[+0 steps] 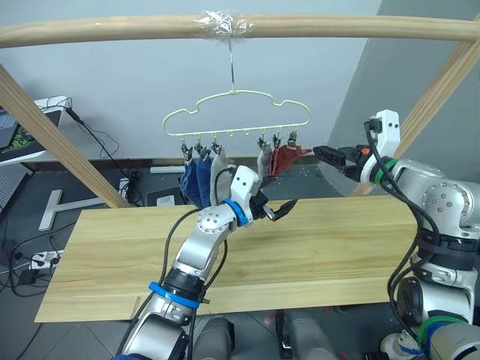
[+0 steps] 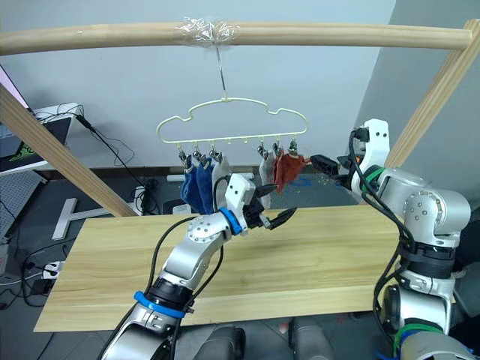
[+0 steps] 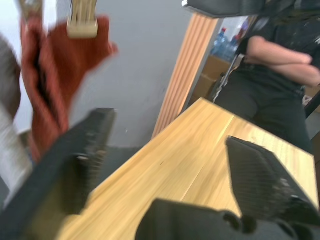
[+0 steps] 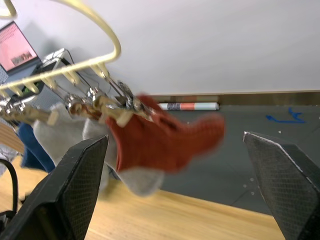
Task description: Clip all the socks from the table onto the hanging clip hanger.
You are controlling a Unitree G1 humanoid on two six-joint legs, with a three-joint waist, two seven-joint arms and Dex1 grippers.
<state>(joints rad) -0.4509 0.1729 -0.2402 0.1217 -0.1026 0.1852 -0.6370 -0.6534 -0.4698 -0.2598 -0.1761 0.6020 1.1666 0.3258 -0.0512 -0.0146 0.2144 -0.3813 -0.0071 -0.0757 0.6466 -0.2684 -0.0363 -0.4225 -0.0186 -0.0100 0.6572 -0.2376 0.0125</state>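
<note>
Frame (image 1: 225, 26): you see a pale wooden pole crossing at 12 o'clock, with slanted legs running down toward 9 and 3 o'clock; clear tape wraps the pole where the hook hangs.
Table (image 1: 337, 247): your light plank top spans the middle of the head view from 9 to 3 o'clock; its surface shows bare wood grain.
Person (image 3: 280, 75): in your left wrist view, someone in dark clothes stands with folded arms past the far end of the table.
Hanger (image 1: 237, 112): the yellow-green wire hangs by its hook from the taped spot at 12 o'clock, above the table's far edge, clips along its lower bar.
Socks: all six that you can see hang from the clips. Blue socks (image 1: 196, 180) sit at the 9 o'clock end, grey socks (image 1: 219, 174) next to them and at centre, red socks (image 1: 285, 159) at the 3 o'clock end, touching the grey one beside them.
Left gripper (image 1: 274, 210): you have it raised above the table centre, just below the hanging socks, fingers spread, pinching nothing.
Right gripper (image 1: 330, 157): it points toward 9 o'clock at clip height, just beside the red socks; your wrist view shows its fingers (image 4: 75, 180) wide apart with the red sock between them, untouched.
</note>
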